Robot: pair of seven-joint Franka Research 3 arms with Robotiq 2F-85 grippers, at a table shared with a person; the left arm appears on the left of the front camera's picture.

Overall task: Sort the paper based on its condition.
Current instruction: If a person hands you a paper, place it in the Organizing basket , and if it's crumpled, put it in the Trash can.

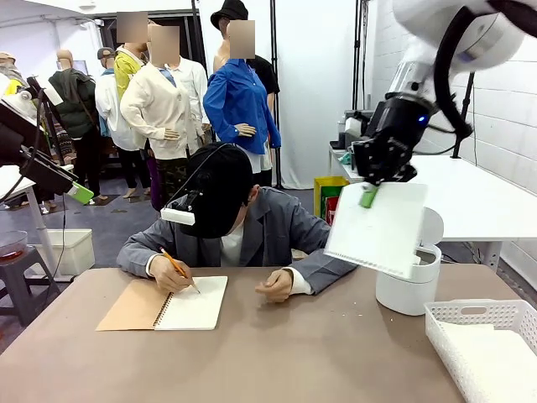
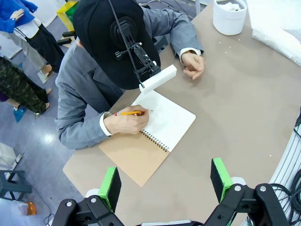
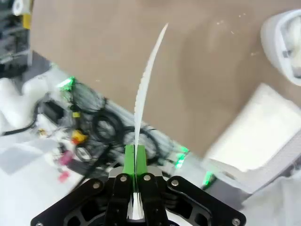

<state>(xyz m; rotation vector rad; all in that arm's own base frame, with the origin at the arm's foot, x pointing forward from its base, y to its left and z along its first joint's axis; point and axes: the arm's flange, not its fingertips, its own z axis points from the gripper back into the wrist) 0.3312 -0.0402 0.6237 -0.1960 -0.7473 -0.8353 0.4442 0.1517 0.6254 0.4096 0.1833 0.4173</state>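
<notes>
- The right gripper [image 1: 369, 195] is recorded as clenched on the upper edge of a flat, smooth sheet of paper [image 1: 382, 228]. In the right wrist view the sheet is seen edge-on, pinched between the green pads.
- The sheet is held in the air at about 3 o'clock in the front view, tilted and clear of the surface [image 1: 277, 361].
- A round white container [image 1: 409, 290] stands at 6 o'clock from the sheet. Whether the sheet hangs directly over it cannot be told.
- A lattice basket [image 1: 482, 340] lies at 4 o'clock from the sheet, at the near right corner of the surface. Its contents look flat and white, but no detail can be made out.
- Lumpy white material is seen in the container from the left wrist view and is judged to be crumpled paper.
- The left gripper [image 2: 165, 183] is recorded as released, with nothing between its pads. It is held high, with the notebook [image 2: 157, 134] at 5 o'clock from it.
- The notebook is being written in by the person [image 1: 252, 231] with a pencil [image 1: 178, 269].
- Step in hand (judgement): a smooth sheet is in transit to its place.
- Next move (judgement): the sheet should be carried towards 4 o'clock, over the basket, lowered nearly level, and only then let go. The container rim must be cleared on the way.
</notes>
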